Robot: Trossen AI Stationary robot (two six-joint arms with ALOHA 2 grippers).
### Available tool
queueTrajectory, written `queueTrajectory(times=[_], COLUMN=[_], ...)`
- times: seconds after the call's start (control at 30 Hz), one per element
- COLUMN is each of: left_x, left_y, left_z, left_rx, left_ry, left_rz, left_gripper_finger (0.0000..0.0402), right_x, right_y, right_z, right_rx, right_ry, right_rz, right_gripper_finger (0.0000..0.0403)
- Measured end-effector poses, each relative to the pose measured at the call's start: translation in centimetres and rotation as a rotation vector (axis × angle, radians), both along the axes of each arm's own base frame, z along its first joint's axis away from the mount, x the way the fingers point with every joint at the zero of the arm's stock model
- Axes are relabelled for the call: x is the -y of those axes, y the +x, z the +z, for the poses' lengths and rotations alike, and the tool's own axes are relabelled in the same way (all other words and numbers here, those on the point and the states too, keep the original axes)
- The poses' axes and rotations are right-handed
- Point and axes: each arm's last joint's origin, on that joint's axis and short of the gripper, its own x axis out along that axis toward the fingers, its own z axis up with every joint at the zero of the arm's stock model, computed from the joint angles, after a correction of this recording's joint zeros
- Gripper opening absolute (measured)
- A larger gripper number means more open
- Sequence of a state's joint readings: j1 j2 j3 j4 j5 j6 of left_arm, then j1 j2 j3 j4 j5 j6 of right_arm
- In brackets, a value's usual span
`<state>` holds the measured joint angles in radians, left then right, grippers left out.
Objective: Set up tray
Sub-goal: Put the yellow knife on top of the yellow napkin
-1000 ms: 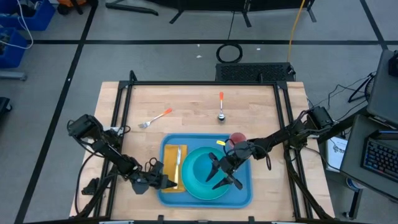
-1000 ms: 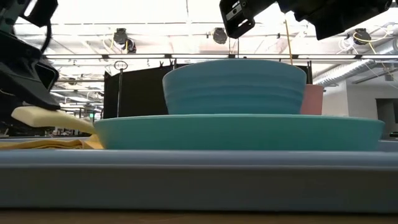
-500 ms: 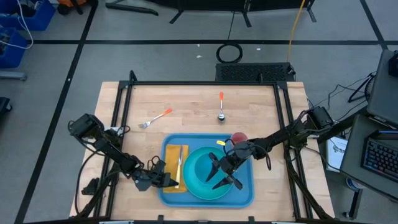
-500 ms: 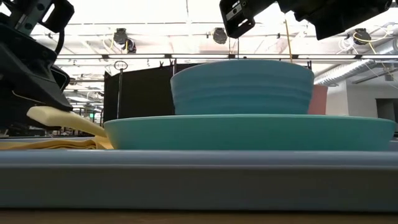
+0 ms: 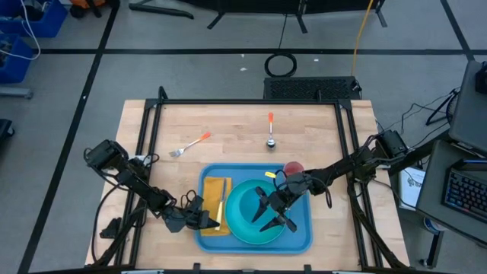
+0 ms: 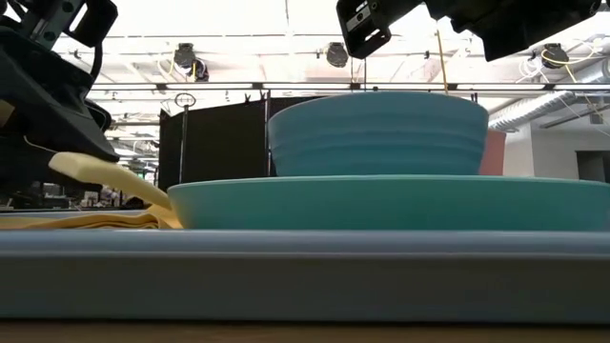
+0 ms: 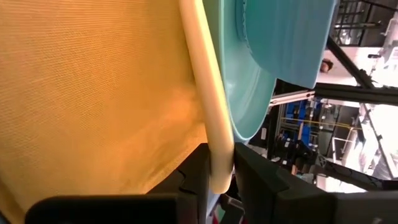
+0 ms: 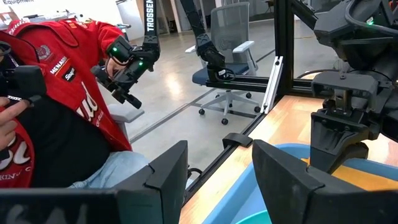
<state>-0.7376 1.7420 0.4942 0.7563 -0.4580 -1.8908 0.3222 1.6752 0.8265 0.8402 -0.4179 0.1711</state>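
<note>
The blue tray (image 5: 304, 237) lies at the table's near middle. On it lie a yellow napkin (image 5: 212, 192) and a teal plate (image 5: 242, 228) carrying a teal bowl (image 6: 376, 133). A cream knife (image 5: 221, 196) lies over the napkin, beside the plate's left rim. My left gripper (image 5: 202, 220) stands at the tray's near left corner, shut on the knife's near end. My right gripper (image 5: 268, 215) hangs open over the bowl, holding nothing. A pink cup (image 5: 292, 167) stands at the tray's far right corner. My left gripper pinches the knife's near end (image 7: 221, 175) between its two fingers (image 7: 194, 171). The fingers come from the table's left, slanting a little downward. The held end (image 6: 76, 166) is raised, and the knife slopes down across the napkin toward the plate's rim.
An orange-handled fork (image 5: 190, 144) and an orange-handled spoon (image 5: 270, 131) lie on the bare wood beyond the tray. A black frame (image 5: 152, 137) borders the table. A person in a red jacket (image 8: 62, 93) sits at the table's near side.
My left gripper has moved a little toward the table's right edge, carrying the knife's raised end closer to the plate. The plate with the bowl has shifted slightly to the right as well.
</note>
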Motion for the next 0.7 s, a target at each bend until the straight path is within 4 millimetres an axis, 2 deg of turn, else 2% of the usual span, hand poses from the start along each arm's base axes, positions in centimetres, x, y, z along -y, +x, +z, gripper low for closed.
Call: queueTrajectory(times=[0.7], left_x=[-0.54], left_y=[0.51], left_z=[0.12], left_rx=[0.026], left_ry=[0.072], left_rz=[-0.004], left_gripper_finger=[0.0079], right_x=[0.0], right_y=[0.0], right_z=[0.0], right_rx=[0.0], right_ry=[0.0], right_rz=[0.0], right_gripper_finger=[0.0169])
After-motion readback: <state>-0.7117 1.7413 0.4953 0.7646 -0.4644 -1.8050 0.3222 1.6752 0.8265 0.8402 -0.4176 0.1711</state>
